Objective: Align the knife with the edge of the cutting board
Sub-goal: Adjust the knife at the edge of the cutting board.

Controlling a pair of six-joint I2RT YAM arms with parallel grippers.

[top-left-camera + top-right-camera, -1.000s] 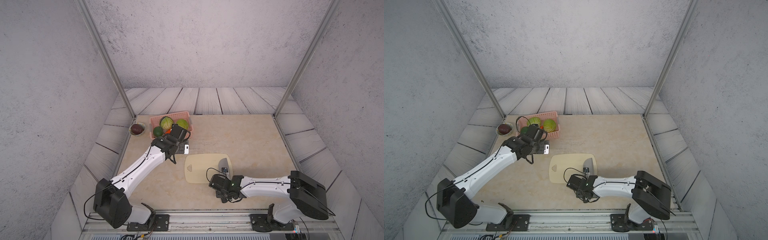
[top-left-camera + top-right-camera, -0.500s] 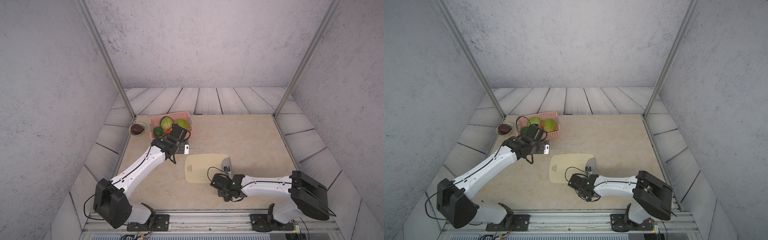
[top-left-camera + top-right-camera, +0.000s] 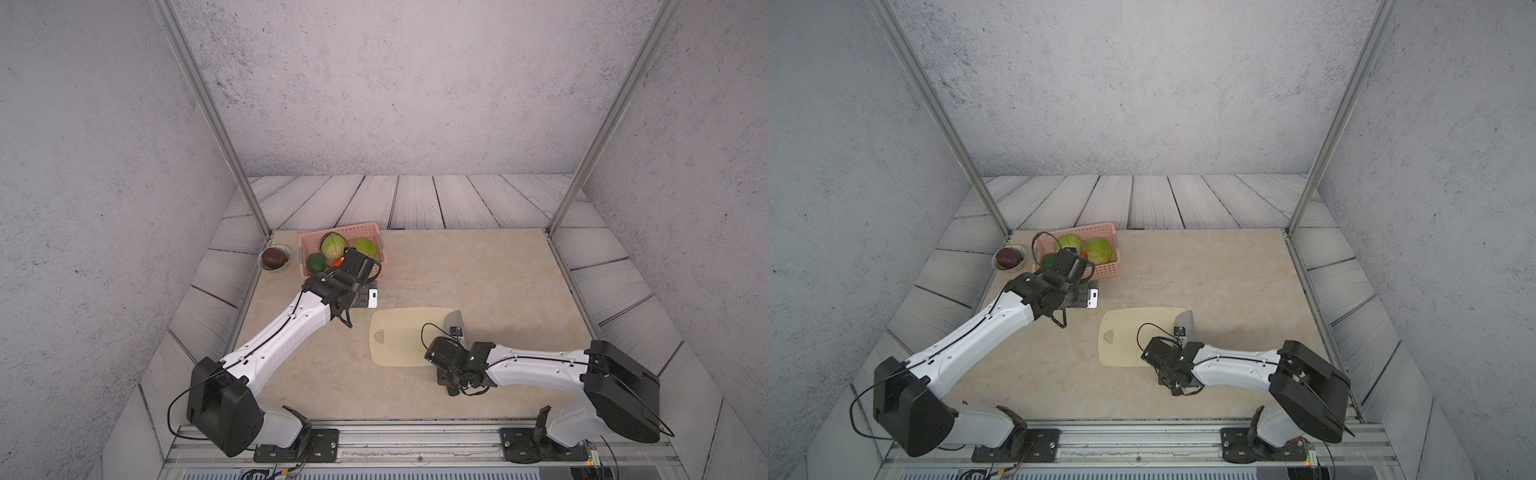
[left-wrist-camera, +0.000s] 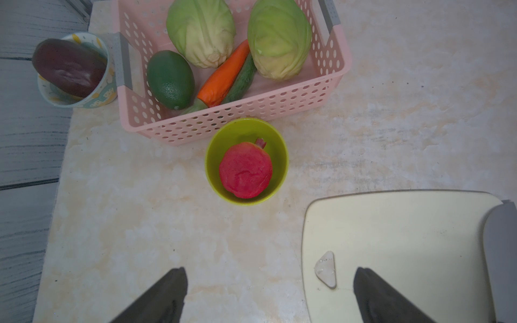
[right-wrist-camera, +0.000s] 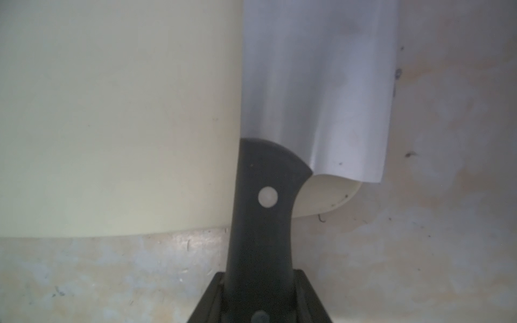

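Note:
The pale cutting board (image 3: 405, 338) (image 3: 1136, 338) lies flat on the table, its triangular hole (image 4: 326, 268) at the left end. The knife's grey blade (image 5: 316, 84) (image 3: 453, 321) lies over the board's right end and overhangs that edge a little. Its black riveted handle (image 5: 264, 212) sticks out past the board's near edge. My right gripper (image 5: 258, 297) (image 3: 453, 359) is shut on the handle. My left gripper (image 4: 270, 272) (image 3: 355, 270) hangs open over bare table between the board and a green bowl, holding nothing.
A green bowl (image 4: 214, 156) with a red pomegranate stands just in front of the pink basket (image 4: 333, 84) (image 3: 309, 245) of cabbages, avocado, carrot and cucumber. A patterned bowl (image 3: 286, 259) with a dark eggplant sits at the back left. Metal posts stand at the table's back corners.
My right gripper has shifted slightly with the knife's handle in it. The left arm has not moved.

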